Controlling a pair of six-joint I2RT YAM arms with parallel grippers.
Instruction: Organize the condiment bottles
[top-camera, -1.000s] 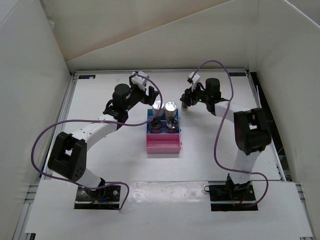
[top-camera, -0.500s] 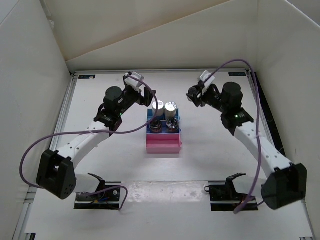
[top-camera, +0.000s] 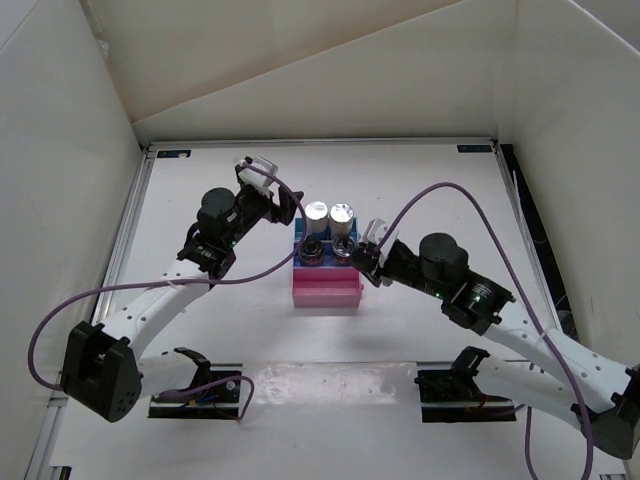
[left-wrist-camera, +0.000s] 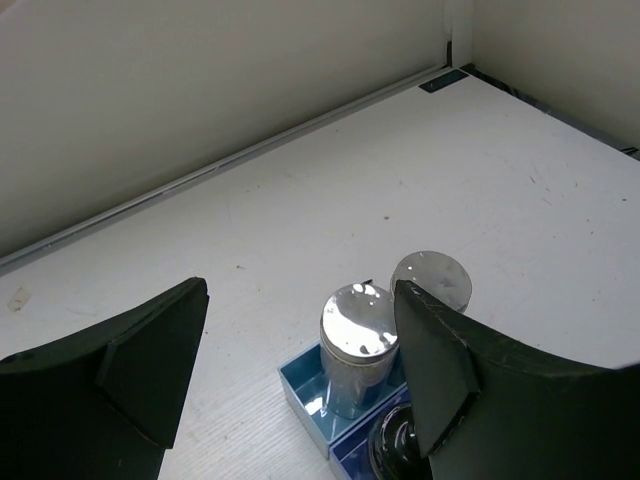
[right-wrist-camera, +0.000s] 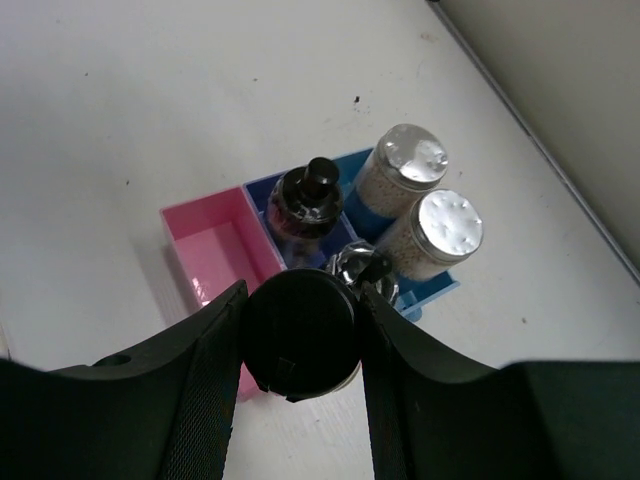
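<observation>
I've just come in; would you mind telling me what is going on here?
Two robot arms are loading a stepped blue-and-pink rack. The right gripper holds a dark bottle close to the rack. Two silver-lidded shakers stand in the back tier, two dark-topped jars in the middle one; the pink front tier is bare. The left gripper hovers open near the shakers, holding nothing.
</observation>
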